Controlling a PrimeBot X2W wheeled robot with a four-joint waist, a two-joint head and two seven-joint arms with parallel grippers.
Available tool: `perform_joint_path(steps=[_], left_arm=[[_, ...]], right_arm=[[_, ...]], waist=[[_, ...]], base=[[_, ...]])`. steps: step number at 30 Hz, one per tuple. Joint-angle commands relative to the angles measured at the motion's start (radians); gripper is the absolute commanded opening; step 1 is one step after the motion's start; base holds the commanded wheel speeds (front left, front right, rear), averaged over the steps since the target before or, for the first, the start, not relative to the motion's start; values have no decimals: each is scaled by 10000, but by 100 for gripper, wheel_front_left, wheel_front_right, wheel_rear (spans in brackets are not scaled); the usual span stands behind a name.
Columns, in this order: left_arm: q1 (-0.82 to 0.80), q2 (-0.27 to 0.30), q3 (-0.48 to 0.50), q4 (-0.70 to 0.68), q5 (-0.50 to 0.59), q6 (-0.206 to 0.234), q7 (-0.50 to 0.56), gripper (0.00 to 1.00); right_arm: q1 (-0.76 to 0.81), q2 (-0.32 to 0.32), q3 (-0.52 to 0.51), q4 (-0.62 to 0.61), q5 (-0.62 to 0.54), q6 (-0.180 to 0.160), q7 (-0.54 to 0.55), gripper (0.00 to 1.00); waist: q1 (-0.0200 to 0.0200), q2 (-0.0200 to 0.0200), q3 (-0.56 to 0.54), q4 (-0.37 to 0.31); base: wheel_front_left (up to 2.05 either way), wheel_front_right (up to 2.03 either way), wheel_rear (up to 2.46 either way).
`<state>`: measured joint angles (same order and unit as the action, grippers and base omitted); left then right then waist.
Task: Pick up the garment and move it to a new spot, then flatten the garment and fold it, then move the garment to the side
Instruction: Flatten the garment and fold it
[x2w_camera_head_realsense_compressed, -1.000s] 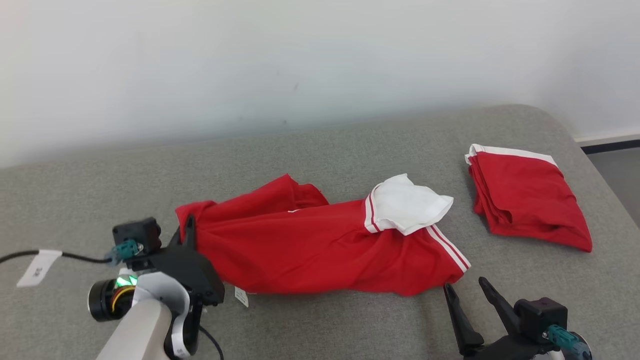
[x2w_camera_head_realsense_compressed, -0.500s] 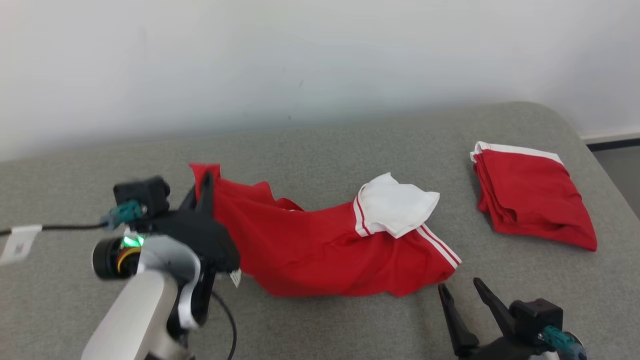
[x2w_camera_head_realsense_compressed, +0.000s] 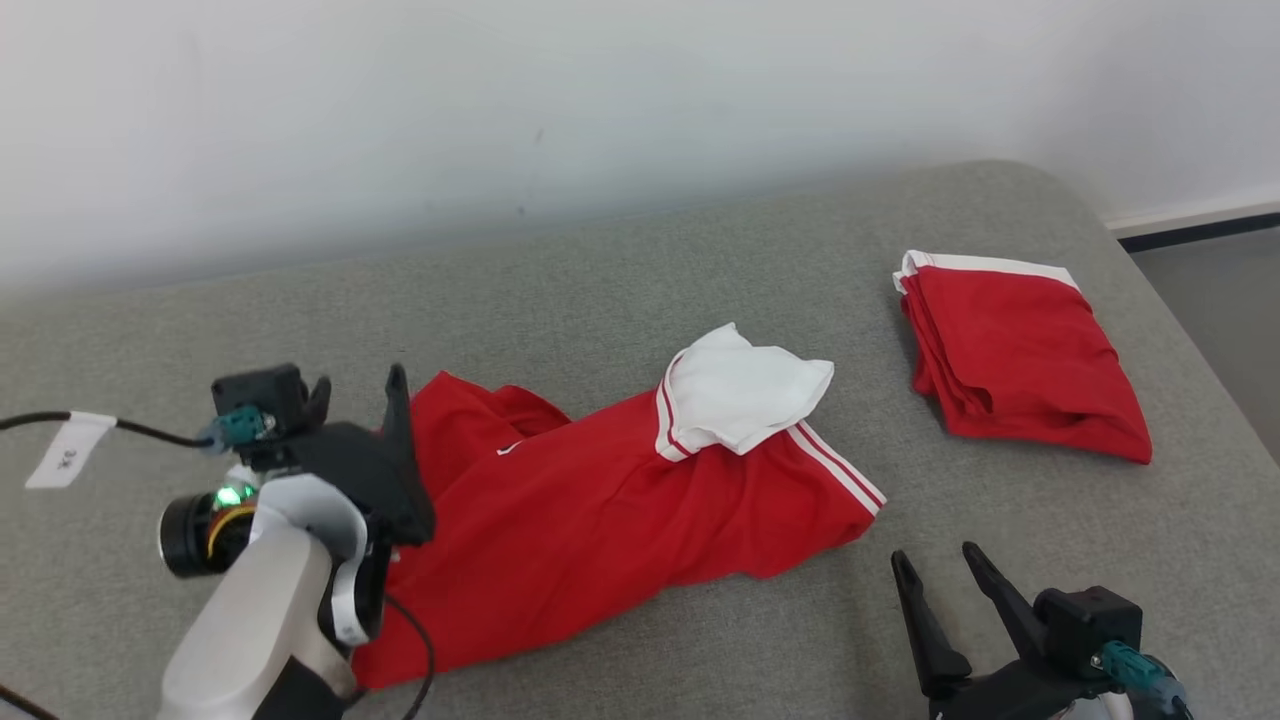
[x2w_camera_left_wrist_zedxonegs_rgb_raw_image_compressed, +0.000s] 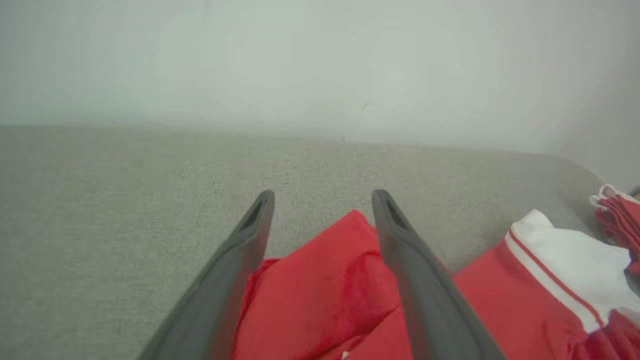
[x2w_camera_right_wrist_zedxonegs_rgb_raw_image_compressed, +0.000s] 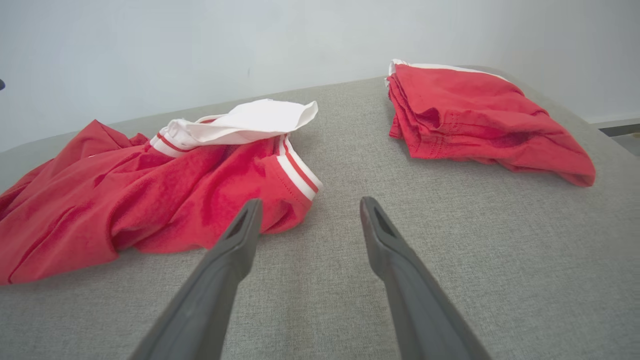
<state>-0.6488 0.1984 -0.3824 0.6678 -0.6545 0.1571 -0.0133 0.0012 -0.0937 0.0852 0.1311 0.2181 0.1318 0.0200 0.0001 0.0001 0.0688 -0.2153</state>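
Observation:
A crumpled red garment (x2w_camera_head_realsense_compressed: 600, 500) with white stripes and a white panel (x2w_camera_head_realsense_compressed: 745, 385) lies across the middle of the grey padded surface (x2w_camera_head_realsense_compressed: 700, 270). My left gripper (x2w_camera_head_realsense_compressed: 360, 385) hovers open at the garment's left end. In the left wrist view a peak of red cloth (x2w_camera_left_wrist_zedxonegs_rgb_raw_image_compressed: 325, 270) sits loose between the two spread fingers (x2w_camera_left_wrist_zedxonegs_rgb_raw_image_compressed: 255, 220), with the left gripper (x2w_camera_left_wrist_zedxonegs_rgb_raw_image_compressed: 322, 197) pointing toward the wall. My right gripper (x2w_camera_head_realsense_compressed: 935, 565) is open and holds nothing, just short of the striped right hem (x2w_camera_right_wrist_zedxonegs_rgb_raw_image_compressed: 295, 172), where the right gripper (x2w_camera_right_wrist_zedxonegs_rgb_raw_image_compressed: 310, 205) rests low over bare fabric.
A second red garment (x2w_camera_head_realsense_compressed: 1010, 360), folded with a white band, lies at the far right near the rounded edge (x2w_camera_right_wrist_zedxonegs_rgb_raw_image_compressed: 470, 115). A black cable with a white tag (x2w_camera_head_realsense_compressed: 65, 450) trails left from my left wrist. A white wall backs the surface.
My left gripper, which had lifted the garment's left end, has opened and let it drop. The cloth now spreads toward the near edge. The head camera has shifted slightly.

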Motion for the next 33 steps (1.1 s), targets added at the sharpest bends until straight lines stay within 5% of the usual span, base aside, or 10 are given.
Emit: perform_joint_path(steps=[1,8,13,21,22,23,33], left_arm=[[292,108,-149,202,53,-157,123,100],[643,524,-565,874,215,-328,964,100],[695,713,-758,1513,311,6,1580,100],[748,706,-574,2150,-174,-65,2305,100],[722,668,-532,2130,-247,-157,2240,75],[647,646,-458,2062,-316,-240,2090,0],[-1254,-179,340,544,-748,-1251,-871,0]], right_arm=[[68,-3,-62,-71,-125,-19,-4,100],[-70,-26,198,-183,-65,-19,128,100],[-193,-10,445,-140,43,-19,117,100],[-207,-56,318,-154,-61,-19,67,100],[-214,-45,316,-167,-77,-19,74,100],[-219,-25,305,-178,-81,-19,68,100],[-214,37,310,-71,-85,-19,31,100]], waist=[[-1,-1,-124,247],[-1,-1,-179,586],[-1,-1,-50,399],[-1,-1,277,-117],[-1,-1,295,-154],[-1,-1,309,-172],[-1,-1,38,18]], base=[[0,0,0],[0,0,0],[0,0,0],[0,0,0],[0,0,0],[0,0,0],[0,0,0]])
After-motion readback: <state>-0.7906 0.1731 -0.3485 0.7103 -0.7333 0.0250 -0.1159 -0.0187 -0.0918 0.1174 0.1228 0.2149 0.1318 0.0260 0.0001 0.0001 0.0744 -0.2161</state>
